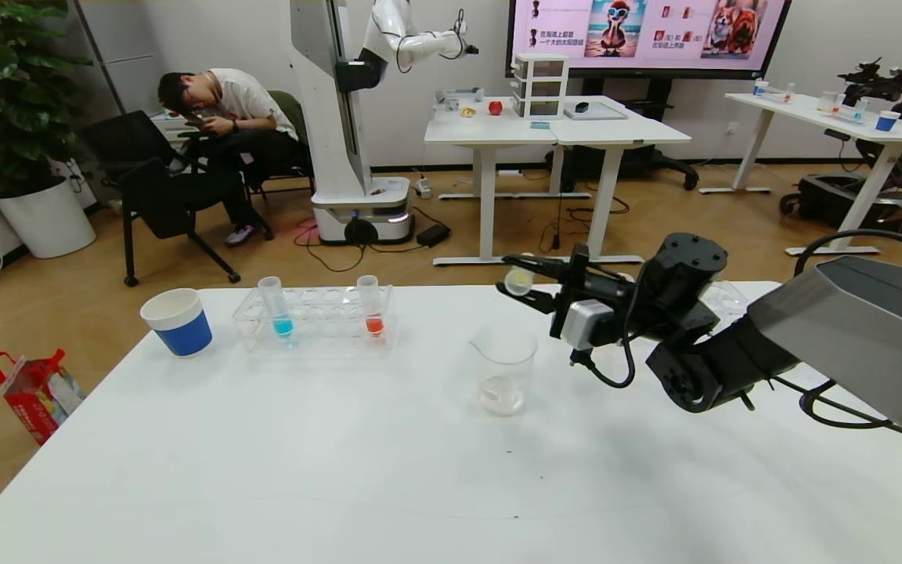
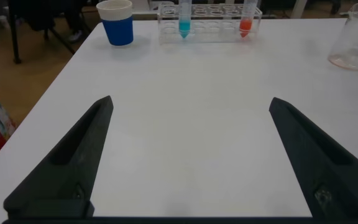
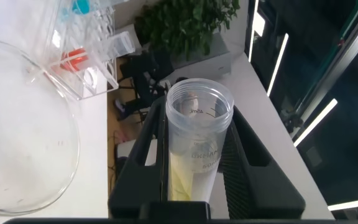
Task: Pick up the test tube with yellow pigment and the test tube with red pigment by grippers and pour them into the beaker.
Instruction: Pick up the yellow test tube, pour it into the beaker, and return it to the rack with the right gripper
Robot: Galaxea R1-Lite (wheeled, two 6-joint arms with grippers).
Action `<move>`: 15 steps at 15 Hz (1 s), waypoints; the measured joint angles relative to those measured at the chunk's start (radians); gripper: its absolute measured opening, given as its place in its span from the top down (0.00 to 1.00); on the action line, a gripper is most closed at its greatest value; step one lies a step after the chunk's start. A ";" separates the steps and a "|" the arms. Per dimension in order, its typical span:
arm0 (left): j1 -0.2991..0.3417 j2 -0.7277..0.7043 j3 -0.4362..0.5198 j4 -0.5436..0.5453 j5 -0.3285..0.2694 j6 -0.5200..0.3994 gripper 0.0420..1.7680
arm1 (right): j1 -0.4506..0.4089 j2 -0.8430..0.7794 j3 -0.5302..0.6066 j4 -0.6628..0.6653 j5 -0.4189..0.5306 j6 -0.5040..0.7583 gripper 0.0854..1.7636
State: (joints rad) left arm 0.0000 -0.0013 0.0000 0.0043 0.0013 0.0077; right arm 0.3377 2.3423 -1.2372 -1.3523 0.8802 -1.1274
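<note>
Between right claw [image 1: 525,280] jaws: yellow tube [image 3: 194,149] clamped, tipped sideways, mouth above-right of beaker [image 1: 504,368]; pour not started yet, yellow still inside. Red tube [image 1: 371,306] in rack [image 1: 315,317], well left; untouched. Left claw [image 2: 188,155] wide open, empty, low over table.

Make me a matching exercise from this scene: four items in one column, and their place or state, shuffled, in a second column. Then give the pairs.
Items:
1. test tube with yellow pigment
2. test tube with red pigment
3. beaker
4. left claw

Place or state:
A. open over bare table
B. standing in the clear rack
C. tipped, gripped in the right claw
D. on the table, below that claw

Pairs: 1-C, 2-B, 3-D, 4-A
</note>
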 joint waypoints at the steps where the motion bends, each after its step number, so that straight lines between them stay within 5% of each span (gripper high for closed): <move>1: 0.000 0.000 0.000 0.000 0.000 0.000 0.01 | -0.001 0.005 -0.005 0.015 0.003 -0.029 0.75; 7: 0.000 0.000 0.000 0.000 0.000 0.000 0.01 | -0.015 0.030 -0.131 0.170 0.081 -0.206 0.75; 15: 0.000 0.000 0.000 0.000 0.000 0.000 0.01 | -0.036 0.036 -0.163 0.251 0.099 -0.331 0.75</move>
State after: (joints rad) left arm 0.0000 -0.0013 0.0000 0.0047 0.0013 0.0077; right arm 0.3019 2.3783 -1.3998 -1.1011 0.9794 -1.4585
